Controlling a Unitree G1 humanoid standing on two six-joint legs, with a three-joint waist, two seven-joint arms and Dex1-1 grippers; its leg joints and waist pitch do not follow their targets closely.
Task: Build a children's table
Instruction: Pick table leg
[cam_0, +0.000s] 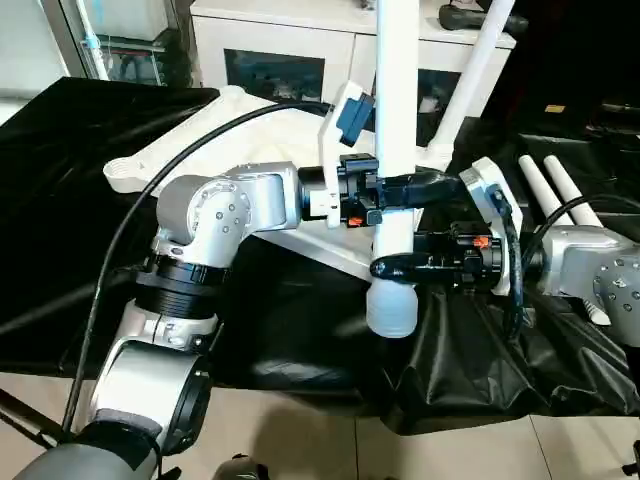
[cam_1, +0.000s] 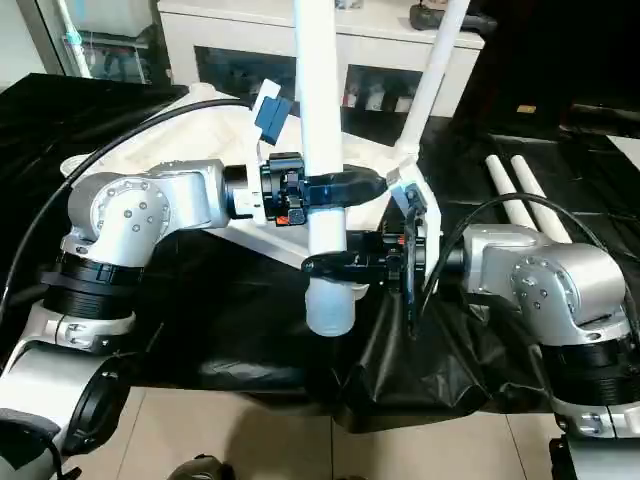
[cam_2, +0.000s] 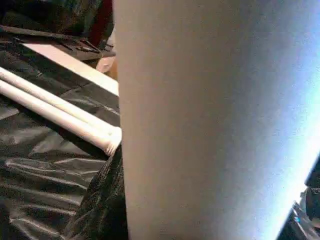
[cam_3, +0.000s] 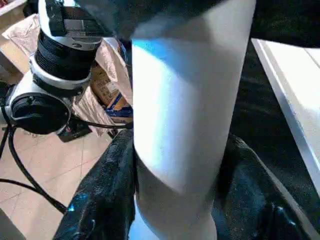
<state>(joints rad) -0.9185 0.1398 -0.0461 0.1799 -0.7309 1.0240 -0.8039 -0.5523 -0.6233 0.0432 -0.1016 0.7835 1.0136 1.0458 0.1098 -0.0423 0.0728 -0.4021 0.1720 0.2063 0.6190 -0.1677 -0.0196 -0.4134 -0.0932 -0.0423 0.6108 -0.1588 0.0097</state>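
Holding: left gripper (cam_0: 392, 190) has its jaws closed around an upright white leg (cam_0: 396, 120), above the bench's front edge.
Right gripper (cam_0: 398, 266): jaws clasp the same leg lower down, near its wide bottom end.
Tabletop (cam_0: 200, 150): lies on the black-covered bench (cam_0: 60, 200), behind the arms, one leg (cam_0: 470, 80) already standing in it.
Spare legs (cam_0: 560, 190): two, side by side on the bench, right.

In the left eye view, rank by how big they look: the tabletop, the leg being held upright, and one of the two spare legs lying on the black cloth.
1. Tabletop, largest, though partly hidden behind the arms.
2. Held leg, held by both end effectors; closest to the camera, so its rank is unsure.
3. Spare legs, smallest; both look alike, partly hidden.
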